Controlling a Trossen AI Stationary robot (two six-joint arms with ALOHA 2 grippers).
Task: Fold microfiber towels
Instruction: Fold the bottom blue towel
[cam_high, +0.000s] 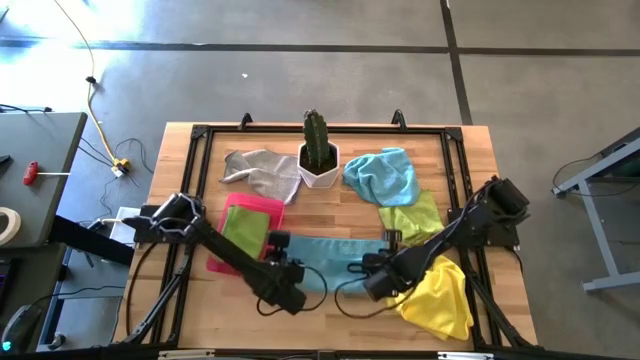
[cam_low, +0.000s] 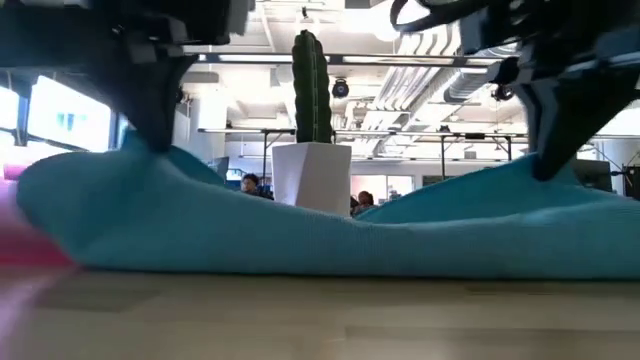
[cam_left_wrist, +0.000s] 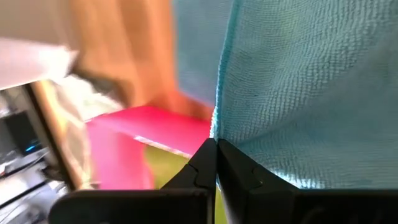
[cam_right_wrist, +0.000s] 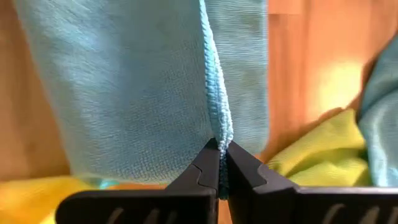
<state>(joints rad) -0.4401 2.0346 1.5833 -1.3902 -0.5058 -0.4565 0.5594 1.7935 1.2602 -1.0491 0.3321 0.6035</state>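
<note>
blue towel (cam_low: 330, 235) ends pinched, table edges blurred

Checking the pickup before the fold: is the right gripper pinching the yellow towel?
No, the right gripper is shut on the hem of the light blue towel.

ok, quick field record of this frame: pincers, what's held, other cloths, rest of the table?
left pincer: shut on the teal towel, at its left end
right pincer: shut on the teal towel's hemmed edge, at its right end
teal towel: front middle of the table, both ends raised, middle sagging
grey towel: crumpled, rear left
light blue towel: crumpled, rear right
lime towel: right side
yellow towel: front right
pink tray: left, holds a green towel
cactus pot: rear centre
</note>
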